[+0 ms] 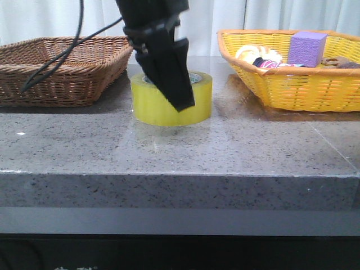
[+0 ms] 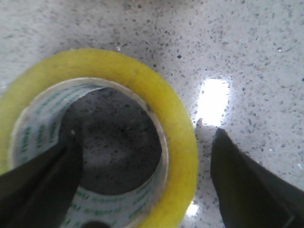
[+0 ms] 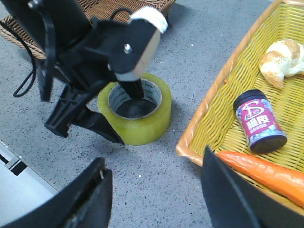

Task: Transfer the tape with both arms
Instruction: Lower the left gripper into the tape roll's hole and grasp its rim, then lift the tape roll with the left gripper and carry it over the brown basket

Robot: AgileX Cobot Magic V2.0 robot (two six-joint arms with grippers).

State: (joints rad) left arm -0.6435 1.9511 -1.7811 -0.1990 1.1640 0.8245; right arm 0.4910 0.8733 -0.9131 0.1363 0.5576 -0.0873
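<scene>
The tape (image 1: 198,107), a wide yellow-green roll with a pale printed core, lies flat on the grey speckled table between two baskets. My left gripper (image 1: 169,93) is down over it and open. One finger is inside the core and the other is outside the wall on the near side. In the left wrist view the tape (image 2: 178,128) sits between the fingers of the left gripper (image 2: 146,140), with a gap at the outer finger. My right gripper (image 3: 154,159) is open and empty above the table. It looks down on the tape (image 3: 147,126) and the left gripper (image 3: 128,118).
A brown wicker basket (image 1: 62,70) stands at the back left. A yellow basket (image 1: 292,87) at the back right holds a purple cube (image 1: 307,48), a can (image 3: 259,121), a carrot (image 3: 266,173) and a bread roll (image 3: 282,54). The left arm's cables hang over the brown basket.
</scene>
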